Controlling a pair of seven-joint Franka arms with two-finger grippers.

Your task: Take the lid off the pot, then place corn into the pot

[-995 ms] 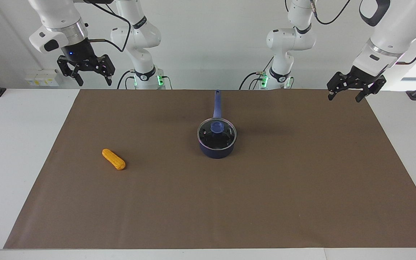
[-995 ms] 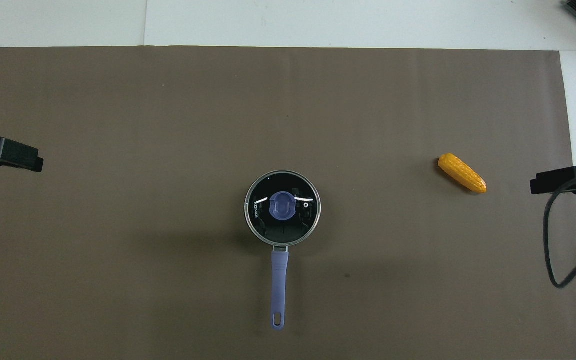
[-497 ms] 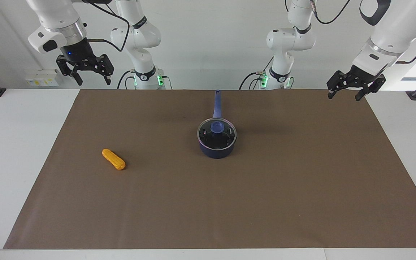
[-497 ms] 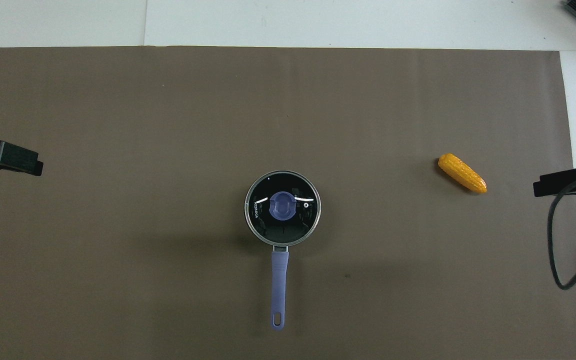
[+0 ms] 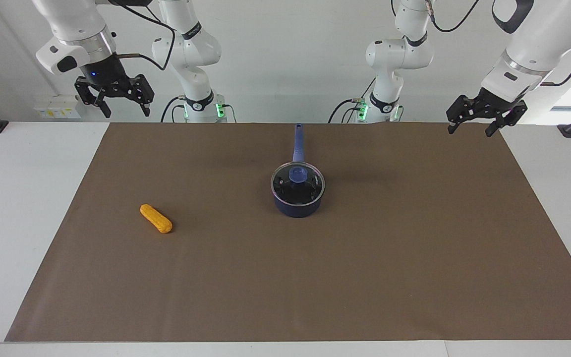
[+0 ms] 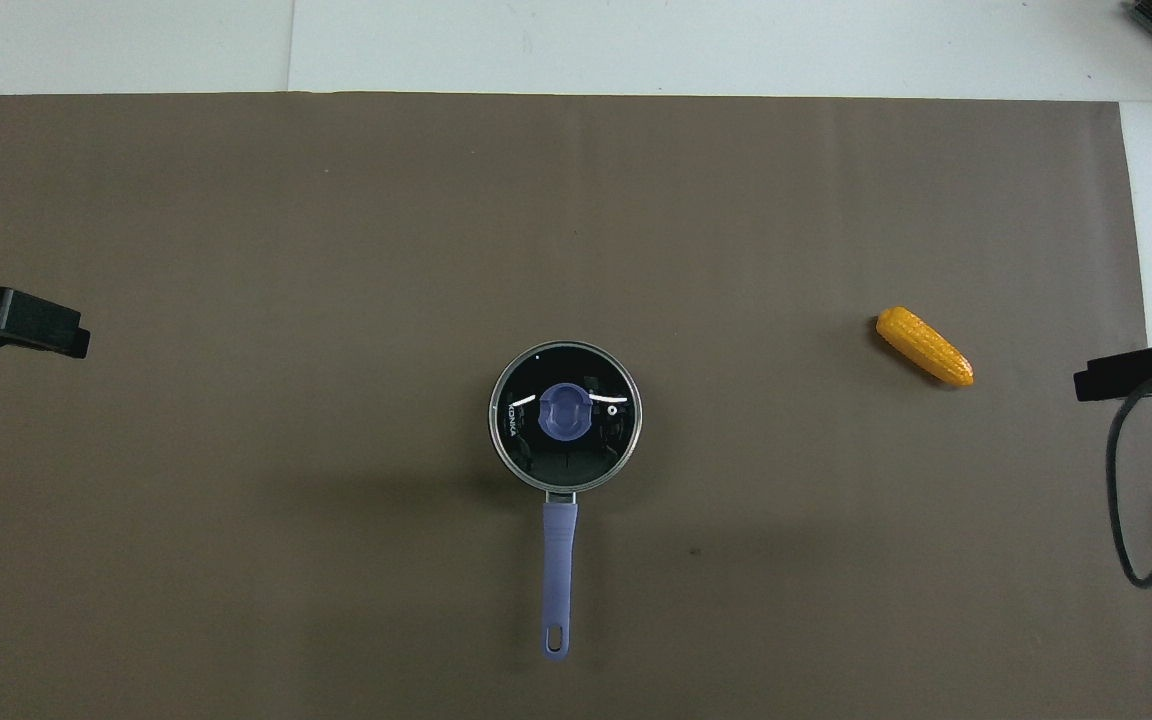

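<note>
Facing: high across the counter (image 5: 28,208), looking toward the robots. Overhead: steeply down. Shared: the brown mat (image 5: 365,258).

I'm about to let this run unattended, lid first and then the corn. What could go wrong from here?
1. The lid offers only its small blue knob to grip; a grip that lands off centre may slip or tilt the glass.
2. The pot stands free on the mat, so a skewed pull might drag it.
3. The corn lies on its rounded side and may roll away from the right gripper. The left gripper is also open and empty.
</note>
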